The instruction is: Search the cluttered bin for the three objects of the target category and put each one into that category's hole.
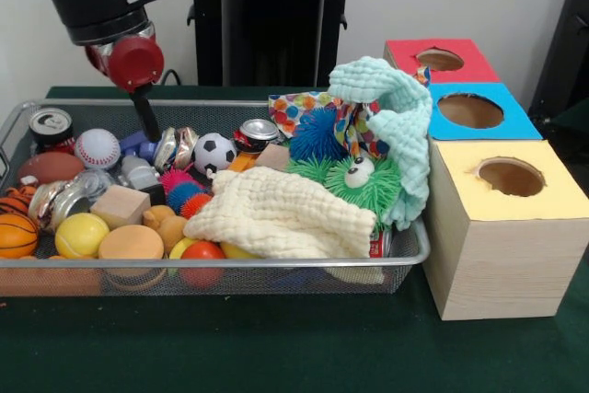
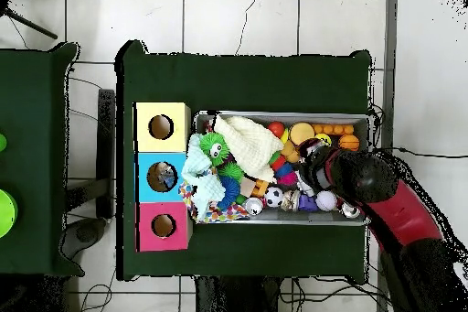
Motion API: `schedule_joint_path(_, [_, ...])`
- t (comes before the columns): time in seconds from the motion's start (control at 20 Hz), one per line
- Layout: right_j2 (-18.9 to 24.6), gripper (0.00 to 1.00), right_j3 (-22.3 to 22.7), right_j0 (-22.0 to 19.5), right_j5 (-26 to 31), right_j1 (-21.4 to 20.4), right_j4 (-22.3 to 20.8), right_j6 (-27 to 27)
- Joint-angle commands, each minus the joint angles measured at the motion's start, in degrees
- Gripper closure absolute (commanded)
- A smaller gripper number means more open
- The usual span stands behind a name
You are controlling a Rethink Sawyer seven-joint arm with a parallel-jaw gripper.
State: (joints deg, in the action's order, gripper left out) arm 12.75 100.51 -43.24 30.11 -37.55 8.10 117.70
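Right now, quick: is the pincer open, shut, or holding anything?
Pincer: cannot be told. Only a dark stem shows, reaching down into the bin beside the baseball; nothing is seen in its grasp.

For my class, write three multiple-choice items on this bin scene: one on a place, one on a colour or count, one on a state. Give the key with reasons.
1. Where does the soccer ball lie?
A. inside the wire bin
B. on the yellow box
C. on the green table beside the bin

2. How many boxes with a round hole stand beside the bin?
A. one
B. three
C. five

3. How does the cream cloth lie?
A. folded flat on the table
B. hanging from the arm
C. crumpled over objects in the bin

Key: 1 A, it sits among the balls in the bin. 2 B, a red box, a blue box and a yellow box stand in a row. 3 C, it drapes over toys near the bin's front rim.
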Motion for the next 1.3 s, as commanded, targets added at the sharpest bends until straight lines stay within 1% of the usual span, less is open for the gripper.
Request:
schedule_joint_path(0.05, [-2.62, 1.00, -5.06, -1.11, 3.73, 4.10, 1.87, 7.43])
schedule_joint_path(0.2, [-3.19, 1.00, -7.09, -2.13, 2.71, 7.15, 0.56, 5.36])
schedule_joint_path(0.3, [-3.26, 1.00, -7.97, -2.46, 3.05, 8.37, 0.22, 4.70])
schedule_joint_path(0.55, [-5.82, 1.00, -8.31, -1.61, 5.34, 7.20, -0.64, 5.43])
schedule_joint_path(0.7, [-6.29, 1.00, -8.72, -3.16, 6.73, 8.48, -1.11, 3.45])
schedule_joint_path(0.9, [-4.81, 1.00, -5.89, -6.59, 3.78, 10.41, -0.75, 1.66])
schedule_joint_path(0.95, [-4.13, 1.00, -5.60, -7.44, 2.70, 11.19, -0.87, 1.05])
schedule_joint_path(1.05, [-2.53, 1.00, -5.24, -8.91, 2.39, 11.67, -1.64, -1.12])
schedule_joint_path(1.1, [-2.30, 0.00, -4.74, -9.15, 1.05, 11.68, -1.95, -0.41])
schedule_joint_path(1.25, [-1.28, 0.00, -3.47, -10.19, -1.06, 11.51, -2.32, -0.91])
schedule_joint_path(1.3, [-1.40, 0.00, -3.51, -10.27, -0.97, 11.51, -2.69, -1.05])
